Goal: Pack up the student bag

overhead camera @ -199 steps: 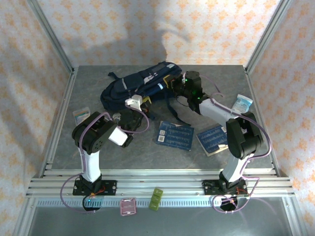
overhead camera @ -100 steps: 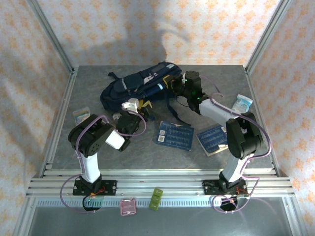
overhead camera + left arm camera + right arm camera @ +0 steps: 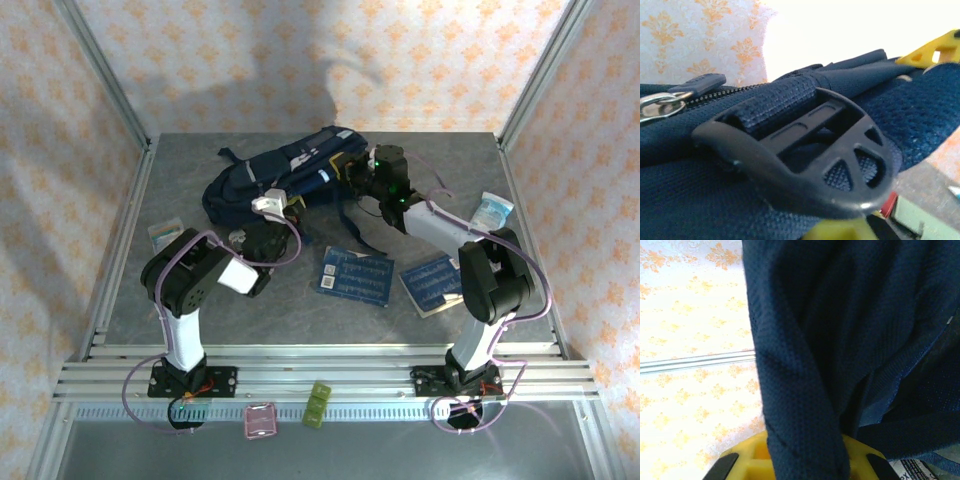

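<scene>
Across the far middle of the counter point(image 3: 300, 310) lies the student bag point(image 3: 290, 172). My left fingers point(image 3: 835, 232), spread just short of it a moment ago, have clamped at its near-edge buckle point(image 3: 805, 150); my right fingers point(image 3: 750, 454) stay pinched on fabric at its right end.

The student bag point(image 3: 250, 180) lies across the far middle of the table point(image 3: 290, 325), the left arm point(image 3: 195, 275) bent against its near side and the right arm point(image 3: 440, 225) reaching its right end. A blue book point(image 3: 355, 273) and a second book point(image 3: 435, 282) fill the centre right, a small packet point(image 3: 165, 233) sits by the left edge, another packet point(image 3: 493, 210) by the right. Bare surface lies open along the near edge and in both far corners
</scene>
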You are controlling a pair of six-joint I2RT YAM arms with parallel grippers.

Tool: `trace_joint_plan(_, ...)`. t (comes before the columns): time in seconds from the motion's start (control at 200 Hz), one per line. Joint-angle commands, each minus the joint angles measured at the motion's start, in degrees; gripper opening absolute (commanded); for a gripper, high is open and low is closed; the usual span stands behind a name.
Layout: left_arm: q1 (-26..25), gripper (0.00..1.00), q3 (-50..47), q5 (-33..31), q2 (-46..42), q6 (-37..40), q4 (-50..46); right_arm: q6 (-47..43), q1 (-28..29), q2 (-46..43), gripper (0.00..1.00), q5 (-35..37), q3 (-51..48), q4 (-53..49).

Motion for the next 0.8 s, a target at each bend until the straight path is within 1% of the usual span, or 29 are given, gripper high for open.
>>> trace_joint_plan(0.0, 0.42, 0.0, -0.82, 0.29, -0.89, -1.55, 1.2, -0.02, 1.1, -3.7, 0.0, -2.53, 0.63, 6.36)
trace_joint_plan(0.1, 0.42, 0.0, -2.59, 0.96, -3.96, -3.07, -1.29, -0.43, 0.58, -3.52, 0.0, -2.07, 0.11, 6.33)
trace_joint_plan(0.165, 0.42, 0.0, -2.8, 1.71, -6.48, -4.61, -8.69, -0.5, -0.33, -3.27, 0.0, -1.76, -0.34, 6.64)
trace_joint_plan(0.235, 0.75, 0.0, -1.32, 1.79, -9.32, -6.74, -19.84, -0.97, -1.61, -3.09, 0.0, -1.38, -0.76, 6.41)
trace_joint_plan(0.275, 1.0, 0.0, -1.17, 2.66, -10.73, -7.15, -23.75, -1.28, -2.49, -2.89, 0.0, -1.13, -0.87, 6.47)
trace_joint_plan(0.39, 1.06, 0.0, -3.85, 3.22, -14.46, -7.38, -26.75, -2.33, -4.79, -2.34, 0.0, -0.98, -1.04, 5.78)
trace_joint_plan(0.531, 1.77, 0.0, -1.47, 4.82, -16.86, -8.42, -39.57, -2.98, -7.17, -1.43, 0.0, -0.26, -1.43, 5.11)
trace_joint_plan(0.796, 3.08, 0.0, -1.36, 4.7, -21.15, -8.83, -51.34, -5.25, -12.05, 2.92, 0.0, -0.79, -0.77, 3.86)
